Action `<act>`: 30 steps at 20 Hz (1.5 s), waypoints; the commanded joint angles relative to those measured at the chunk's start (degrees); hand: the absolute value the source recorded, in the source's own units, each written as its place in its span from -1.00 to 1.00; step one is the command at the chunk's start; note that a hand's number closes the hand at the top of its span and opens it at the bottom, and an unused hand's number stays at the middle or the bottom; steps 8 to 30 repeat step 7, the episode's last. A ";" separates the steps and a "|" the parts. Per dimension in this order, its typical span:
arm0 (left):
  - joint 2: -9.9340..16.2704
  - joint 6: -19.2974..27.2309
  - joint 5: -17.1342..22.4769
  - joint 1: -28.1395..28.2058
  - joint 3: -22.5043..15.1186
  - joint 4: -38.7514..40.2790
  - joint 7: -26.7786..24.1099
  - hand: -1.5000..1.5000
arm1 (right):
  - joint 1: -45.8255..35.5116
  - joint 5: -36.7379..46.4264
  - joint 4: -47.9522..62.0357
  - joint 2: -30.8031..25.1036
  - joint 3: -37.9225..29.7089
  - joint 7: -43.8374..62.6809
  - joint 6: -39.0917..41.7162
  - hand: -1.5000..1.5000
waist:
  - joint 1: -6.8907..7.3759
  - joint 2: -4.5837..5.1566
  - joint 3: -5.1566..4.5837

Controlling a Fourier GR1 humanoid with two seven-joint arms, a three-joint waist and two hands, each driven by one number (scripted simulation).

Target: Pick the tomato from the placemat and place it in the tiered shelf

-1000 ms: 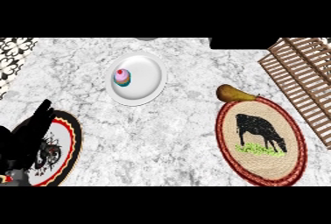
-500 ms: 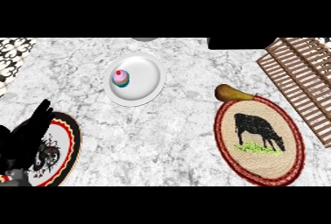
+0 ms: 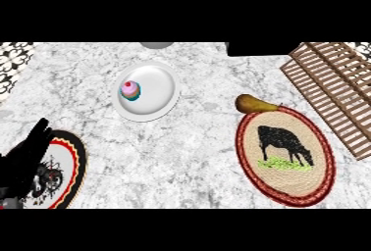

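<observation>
surface (image 3: 196,162): grey-white marbled top, filling most of the view.
left hand (image 3: 25,159): black, at the lower left edge, fingers straight and pointing up and to the right, lying over the round mat there.
left mat (image 3: 69,162): round, white centre with a dark figure, black and red rim, partly hidden by the hand.
white plate (image 3: 156,95): upper middle, with a small cupcake (image 3: 130,90) on its left part, pink top, blue-green base.
placemat (image 3: 285,156): oval, woven tan with a red border and a black cow on a green strip.
brown object (image 3: 253,103): pear-shaped, touching the placemat's upper left rim.
tiered shelf (image 3: 333,88): brown wooden slats, upper right, just beside the placemat.
tomato: cannot be made out.
</observation>
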 commanded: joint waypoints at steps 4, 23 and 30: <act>-0.89 0.96 -0.70 2.70 0.21 -0.40 -1.09 0.00 | -0.01 -6.35 -14.24 -1.77 -7.46 9.50 22.16 -1.00 | -2.74 -1.33 -0.05; -0.22 0.03 0.79 2.97 1.30 -0.88 -0.58 0.00 | 0.96 -7.71 -19.45 -0.73 -9.66 8.90 27.19 -1.00 | -2.80 -1.34 -0.08; -0.22 0.03 0.79 2.97 1.30 -0.88 -0.58 0.00 | 0.96 -7.71 -19.45 -0.73 -9.66 8.90 27.19 -1.00 | -2.80 -1.34 -0.08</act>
